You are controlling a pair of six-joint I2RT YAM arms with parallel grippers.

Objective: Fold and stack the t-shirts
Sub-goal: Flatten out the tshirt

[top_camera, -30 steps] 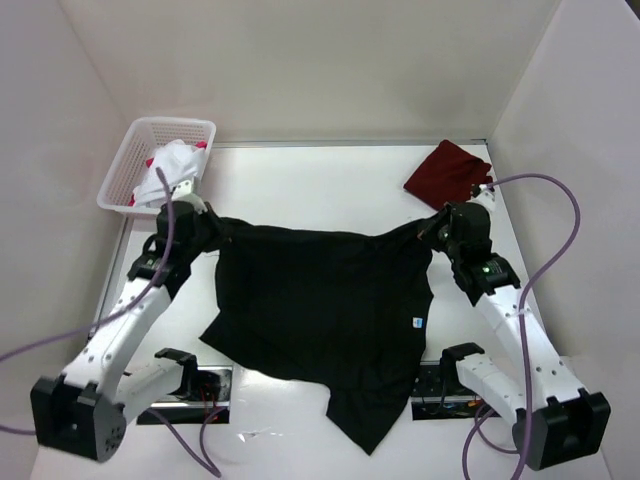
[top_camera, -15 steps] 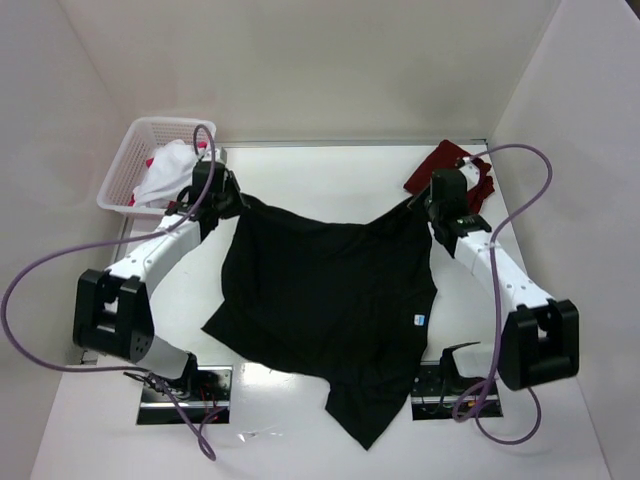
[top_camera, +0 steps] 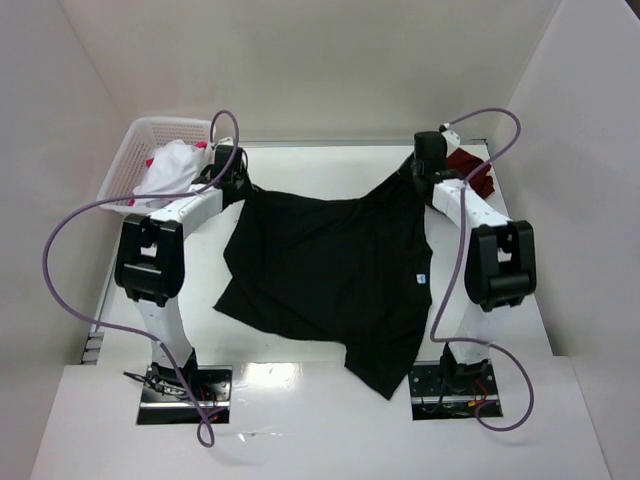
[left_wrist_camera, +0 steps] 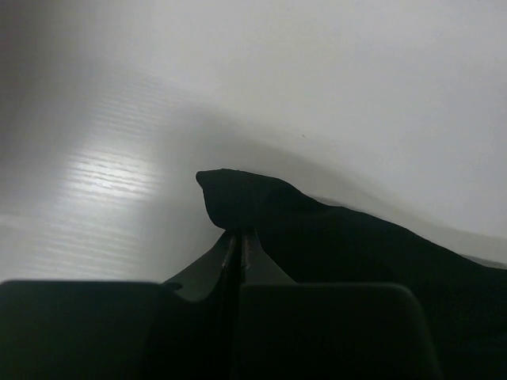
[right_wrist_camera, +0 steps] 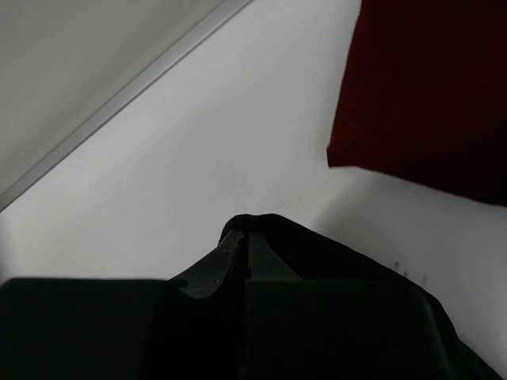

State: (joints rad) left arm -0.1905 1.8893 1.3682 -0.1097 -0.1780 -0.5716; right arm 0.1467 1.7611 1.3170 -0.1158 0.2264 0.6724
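Nearest the arm bases, 1 loose flap of the black t-shirt (top_camera: 330,270) trailed toward the near edge of the surface (top_camera: 320,165), well behind both tools. Ahead of that flap the body of the shirt lay spread and wrinkled between the 2 tools, with a small label (top_camera: 421,278) showing on the right tool's side.

At the shirt's far edge, the left tool (left_wrist_camera: 239,233) had its jaws pressed together on a pinch of black cloth, and a small nub of fabric poked out past its tips. The right tool (right_wrist_camera: 242,233) was clamped the same way on the opposite corner. Between them the far edge sagged in a shallow dip.

The shirt looked light, limp and thin. It would probably drape and bunch rather than hold a crease, and drag easily over the smooth surface. Both pinches looked shallow, so a hard pull might slip the cloth out. Corners at the shoulders or hem, taken with a deeper bite, seemed the safest places to hold.

Just beyond the right tool, on its outer side, lay the maroon t-shirt (right_wrist_camera: 428,95), with bare surface between it and the black cloth. Beside the left tool, on its outer side, stood the basket (top_camera: 140,135), holding a white t-shirt (top_camera: 172,165).
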